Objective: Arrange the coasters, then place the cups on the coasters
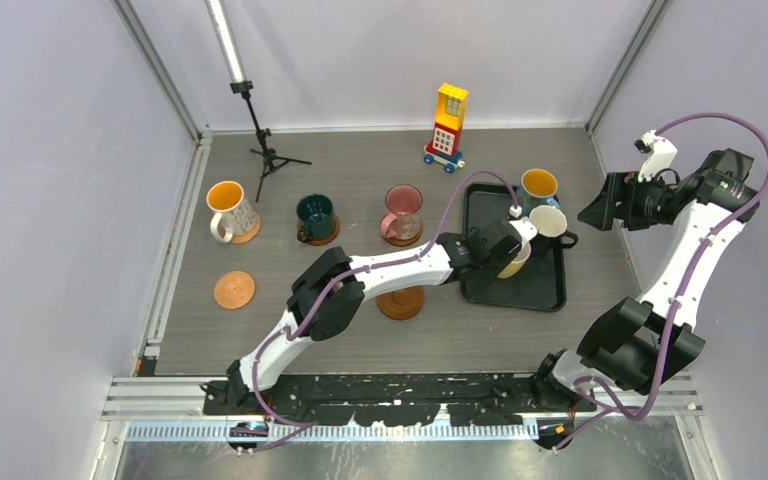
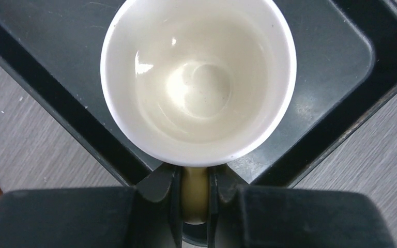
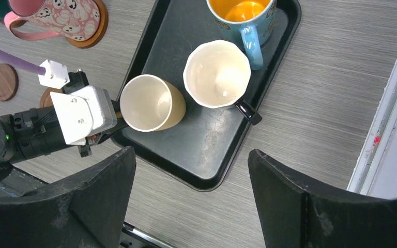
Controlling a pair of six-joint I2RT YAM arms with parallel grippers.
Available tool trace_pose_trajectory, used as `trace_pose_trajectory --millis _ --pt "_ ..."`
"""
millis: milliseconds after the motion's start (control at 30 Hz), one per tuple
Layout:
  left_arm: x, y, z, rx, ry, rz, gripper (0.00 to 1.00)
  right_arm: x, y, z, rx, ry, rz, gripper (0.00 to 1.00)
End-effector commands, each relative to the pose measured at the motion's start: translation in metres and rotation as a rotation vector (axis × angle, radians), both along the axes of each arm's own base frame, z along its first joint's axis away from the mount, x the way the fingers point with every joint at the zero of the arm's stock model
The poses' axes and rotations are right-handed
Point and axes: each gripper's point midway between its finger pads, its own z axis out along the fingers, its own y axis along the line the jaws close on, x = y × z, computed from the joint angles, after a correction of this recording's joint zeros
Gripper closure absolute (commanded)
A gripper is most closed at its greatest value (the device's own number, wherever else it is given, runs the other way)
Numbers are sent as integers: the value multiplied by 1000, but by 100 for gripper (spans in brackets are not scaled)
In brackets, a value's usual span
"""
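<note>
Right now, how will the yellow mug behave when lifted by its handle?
The yellow mug looks glazed, so likely stiff, slick and breakable. The left gripper pinches only its handle, so it may tilt or swing. It's empty, so probably not heavy.

Gleaming glossy and smooth with small highlights on the glazed ceramic of the pale yellow cup (image 2: 199, 77), looking matt and faintly smudged across the black plastic tray (image 2: 331, 57), showing fine streaky grey wood grain along the tabletop (image 2: 31, 129), and appearing dull and unpolished on the brown wooden coaster (image 3: 2, 81).
</note>
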Motion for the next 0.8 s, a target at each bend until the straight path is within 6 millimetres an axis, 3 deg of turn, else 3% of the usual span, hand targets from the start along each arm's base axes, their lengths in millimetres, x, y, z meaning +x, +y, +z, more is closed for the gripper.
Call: trace_pose_trajectory --millis 0,133,300,433,633,767 --pt "12 -8 36 -70 -56 1 99 -4 6 11 -12 -46 23 16" --pt "13 -3 54 -117 -81 -12 100 -4 7 12 -9 -46 26 16" --pt "9 9 105 -253 -139 -51 100 -4 10 12 4 -53 33 16" --pt "2 34 151 -358 -181 -85 100 -2 10 12 21 -55 32 16" --pt "-7 95 180 -452 -127 -138 100 1 11 12 26 -55 34 16" --pt "1 161 190 -466 -85 -110 100 1 17 11 21 -45 51 16"
